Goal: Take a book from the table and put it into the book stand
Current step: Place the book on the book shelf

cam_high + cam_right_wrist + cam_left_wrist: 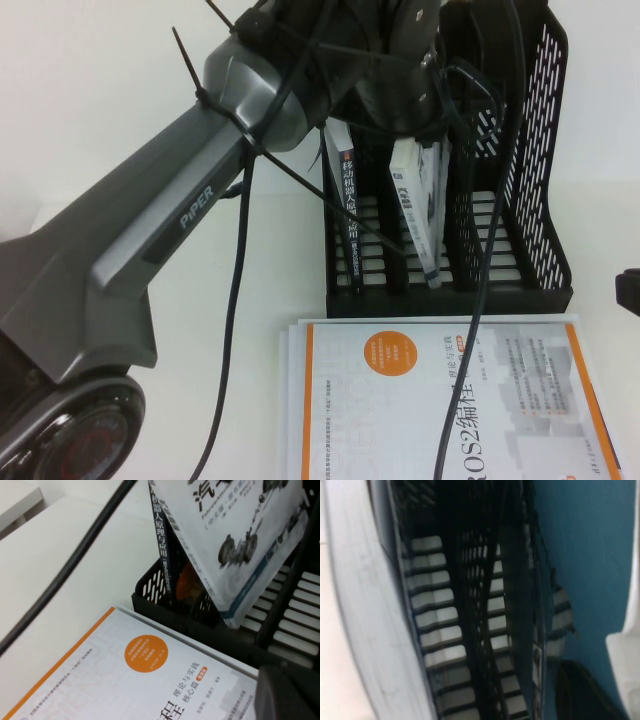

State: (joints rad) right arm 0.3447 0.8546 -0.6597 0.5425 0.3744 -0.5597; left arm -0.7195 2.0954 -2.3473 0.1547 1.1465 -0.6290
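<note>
Left pincer above book stand, apparently gripping book standing in middle slot; release remains. Right pincer at table's right edge.

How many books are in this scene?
3 that show: a black-spined book standing in the book stand's left slot, the book with car drawings leaning in the middle slot, an orange-striped book flat on the table. The arm may hide others.

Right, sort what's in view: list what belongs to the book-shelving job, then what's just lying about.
Job: car-suspension book leaning in the middle slot; book stand; table; left gripper above that book.
Lying about: black-spined book in the left slot; orange-striped white book flat before the stand; right gripper at the table's right edge.
</note>
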